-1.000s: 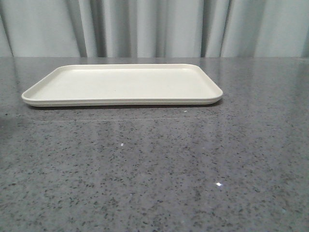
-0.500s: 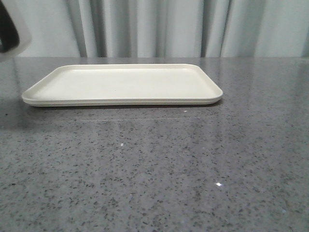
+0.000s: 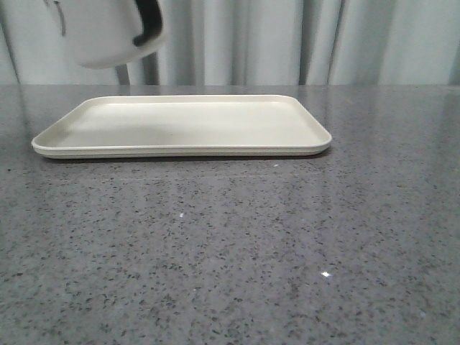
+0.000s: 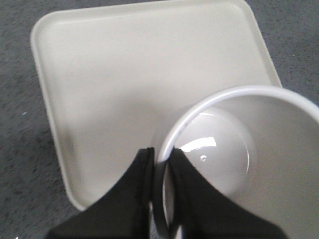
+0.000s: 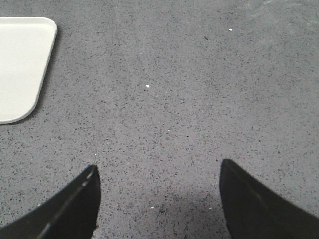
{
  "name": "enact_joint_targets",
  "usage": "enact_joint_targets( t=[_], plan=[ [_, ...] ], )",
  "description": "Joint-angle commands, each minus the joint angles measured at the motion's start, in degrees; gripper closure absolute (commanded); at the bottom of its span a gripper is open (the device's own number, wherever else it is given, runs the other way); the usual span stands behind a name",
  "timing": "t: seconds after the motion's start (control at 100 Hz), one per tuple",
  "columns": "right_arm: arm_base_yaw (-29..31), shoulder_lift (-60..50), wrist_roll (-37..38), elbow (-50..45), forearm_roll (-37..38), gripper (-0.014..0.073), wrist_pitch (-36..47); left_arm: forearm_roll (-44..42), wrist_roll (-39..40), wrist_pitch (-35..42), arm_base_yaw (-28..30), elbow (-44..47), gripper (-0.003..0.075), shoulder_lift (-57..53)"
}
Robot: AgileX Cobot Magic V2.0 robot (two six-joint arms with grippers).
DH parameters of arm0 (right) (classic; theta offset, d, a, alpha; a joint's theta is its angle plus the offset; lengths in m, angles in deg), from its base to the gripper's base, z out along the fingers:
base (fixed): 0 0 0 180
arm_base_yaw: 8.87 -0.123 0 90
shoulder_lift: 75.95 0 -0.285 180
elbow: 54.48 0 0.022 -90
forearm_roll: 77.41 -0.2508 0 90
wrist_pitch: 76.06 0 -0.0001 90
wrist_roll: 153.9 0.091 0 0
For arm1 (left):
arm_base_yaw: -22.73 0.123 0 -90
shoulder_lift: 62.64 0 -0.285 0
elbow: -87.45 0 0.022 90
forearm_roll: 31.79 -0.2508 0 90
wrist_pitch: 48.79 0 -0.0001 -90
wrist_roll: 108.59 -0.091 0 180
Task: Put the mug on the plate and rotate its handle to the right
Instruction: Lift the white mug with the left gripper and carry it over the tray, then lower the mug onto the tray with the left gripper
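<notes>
The white mug (image 3: 100,32) hangs in the air above the left end of the cream plate (image 3: 180,126), blurred, its black handle (image 3: 147,21) on its right side. In the left wrist view my left gripper (image 4: 160,155) is shut on the mug's rim (image 4: 234,94), one finger outside and one inside, with the plate (image 4: 114,74) below. The mug's smiley print is partly visible. My right gripper (image 5: 158,169) is open and empty over bare table, with a corner of the plate (image 5: 20,64) to one side.
The grey speckled table (image 3: 230,251) stretches in front of and beside the plate. A pale curtain (image 3: 287,43) hangs behind the table's far edge.
The mug has come into the front view from the upper left and moved right, from off the plate's left side to above its left end. The plate has not moved.
</notes>
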Motion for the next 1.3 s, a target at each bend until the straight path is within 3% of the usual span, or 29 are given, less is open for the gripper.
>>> enact_joint_targets(
  t=[0.0,0.16,0.42,1.29],
  plan=[
    [-0.01,0.58,0.05,1.9,0.2,0.0083,4.19,0.3,2.27,2.83,-2.94,-6.05,0.0741,2.38],
    [-0.01,0.58,0.05,1.9,0.2,0.0083,4.19,-7.18,7.38,0.34,-7.78,-13.21,0.0741,9.32],
    [-0.01,0.58,0.05,1.9,0.2,0.0083,4.19,-7.45,7.65,-1.15,-10.62,-19.22,0.0741,16.39],
    [-0.01,0.58,0.05,1.9,0.2,0.0083,4.25,-11.11,7.81,-2.56,-10.62,-19.48,0.0741,19.77]
  ],
)
